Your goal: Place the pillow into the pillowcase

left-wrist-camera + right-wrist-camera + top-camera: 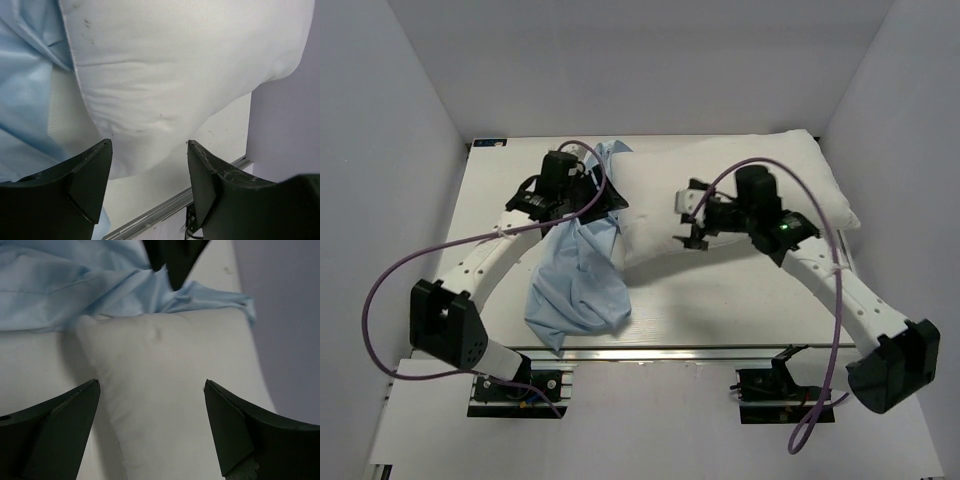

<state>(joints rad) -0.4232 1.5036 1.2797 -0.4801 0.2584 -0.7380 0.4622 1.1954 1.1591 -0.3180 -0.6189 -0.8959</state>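
The white pillow [740, 190] lies across the back right of the table. The light-blue pillowcase [578, 285] lies crumpled at its left end, trailing toward the front edge. My left gripper [604, 194] is open and empty at the pillow's left end, where the pillowcase meets it. In the left wrist view [148, 145] the pillow [175, 75] fills the upper middle of the frame, with the pillowcase [25, 75] on the left. My right gripper [692, 213] is open and empty over the middle of the pillow. In the right wrist view [151, 385] it sits above the pillow [170, 390], with the pillowcase [75, 285] beyond.
White walls enclose the table [740, 300] on the left, back and right. A metal rail [680, 352] runs along the front edge. Purple cables loop from both arms. The left gripper's dark fingers [172, 257] show at the top of the right wrist view.
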